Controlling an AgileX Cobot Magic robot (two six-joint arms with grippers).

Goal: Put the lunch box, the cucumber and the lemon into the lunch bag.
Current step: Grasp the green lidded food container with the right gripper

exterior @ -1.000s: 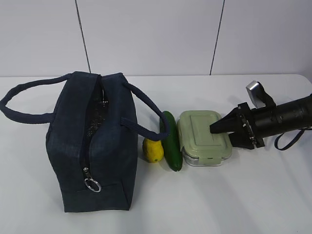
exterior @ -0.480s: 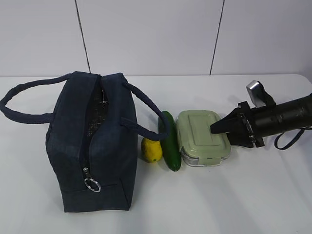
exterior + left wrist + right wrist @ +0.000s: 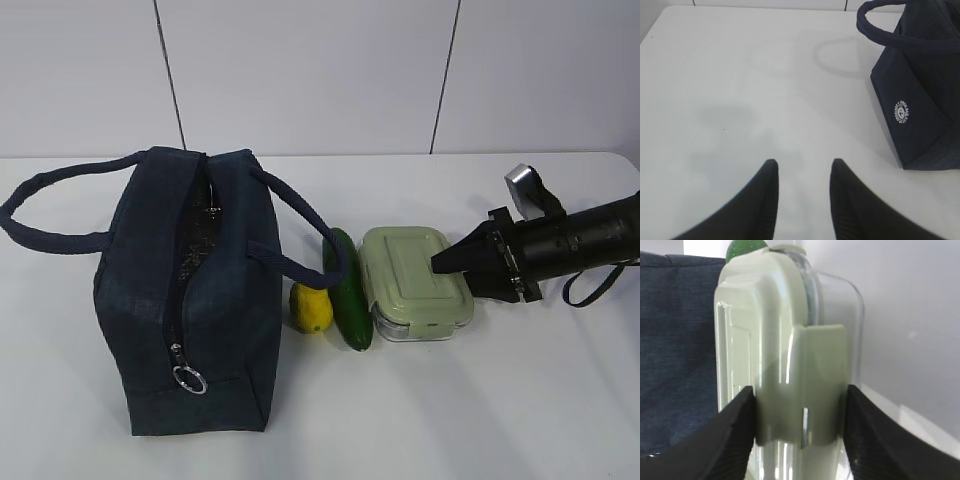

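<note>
Glass and a snap-on lid make the lunch box (image 3: 785, 355) the heaviest and most breakable piece here; its clear walls look slick, so a squeeze across the rim of a long side, over the lid's locking tab, seems the surest hold. The right gripper (image 3: 797, 435) has its fingers (image 3: 737, 435) set above and below that rim, pressing on or just beside the lid and glass; whether they grip firmly I cannot tell. In the exterior view the box sits flat on the white tabletop (image 3: 520, 400), its far long side just beside the cucumber (image 3: 347, 288), a firm, smooth thing likely to roll. The lemon (image 3: 311, 306) lies just beyond, small and rounded, best pinched across its middle. Farthest from that gripper stands the lunch bag (image 3: 190, 290), soft fabric, its top zipper parted to a narrow slit. The left gripper (image 3: 801, 185) hangs over bare tabletop, fingers apart and empty, the bag near its right.
</note>
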